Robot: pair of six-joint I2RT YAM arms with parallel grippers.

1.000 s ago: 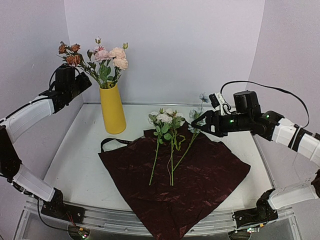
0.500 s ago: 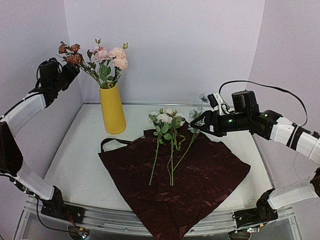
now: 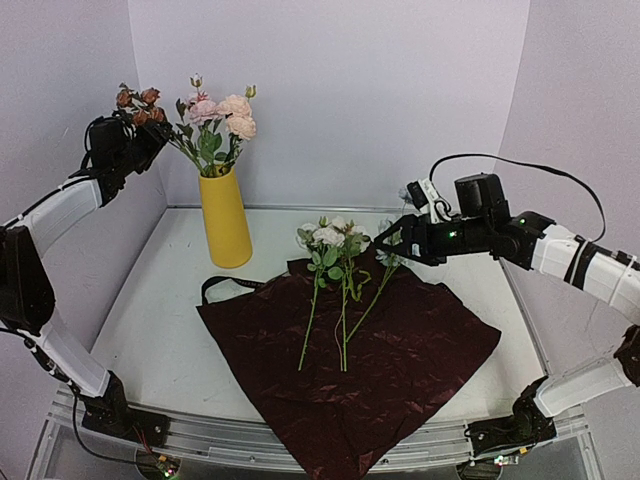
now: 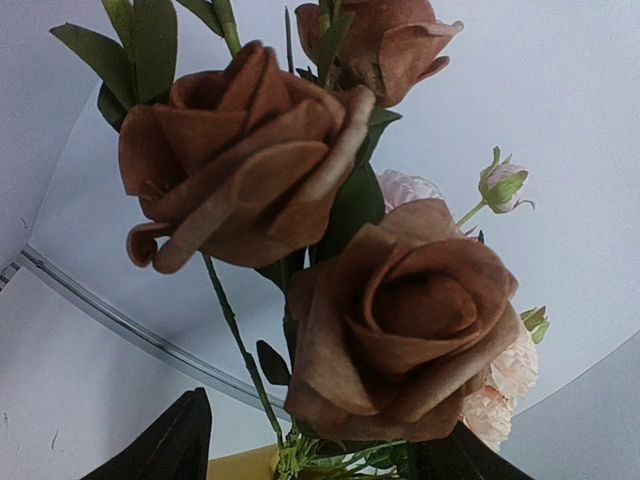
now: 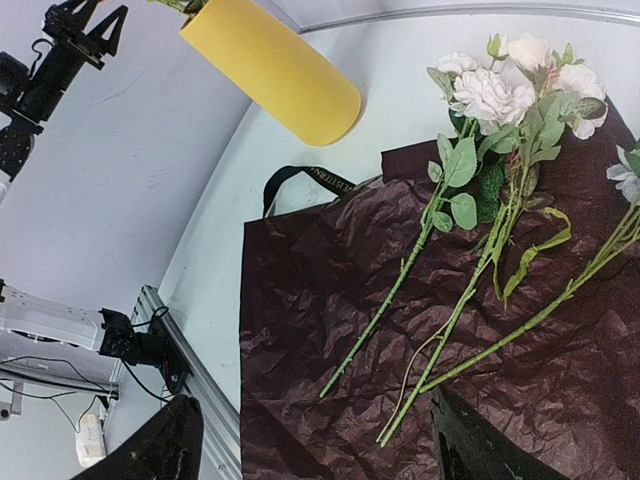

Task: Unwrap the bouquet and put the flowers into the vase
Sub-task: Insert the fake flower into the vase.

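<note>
While three flowers (image 3: 343,290), light and bendy I'd guess, are lying on the red paper (image 3: 400,370) right of the vase (image 3: 225,220), I'm hovering my right gripper (image 3: 385,245) spread wide by their far heads, aiming mid-stem, clear of the soft blooms; my left gripper (image 3: 150,140) is gaping beside the rust roses (image 3: 140,100).

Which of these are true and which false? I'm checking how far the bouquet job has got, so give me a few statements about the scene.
1. The wrapping paper lies spread open on the table. True.
2. The vase is empty. False: it holds pink and rust-coloured roses.
3. Loose flowers lie on the paper. True.
4. The right gripper is clamped on a stem. False: its jaws are open and hold nothing.
5. The black ribbon is tied round the stems. False: it lies loose at the paper's left edge.
</note>
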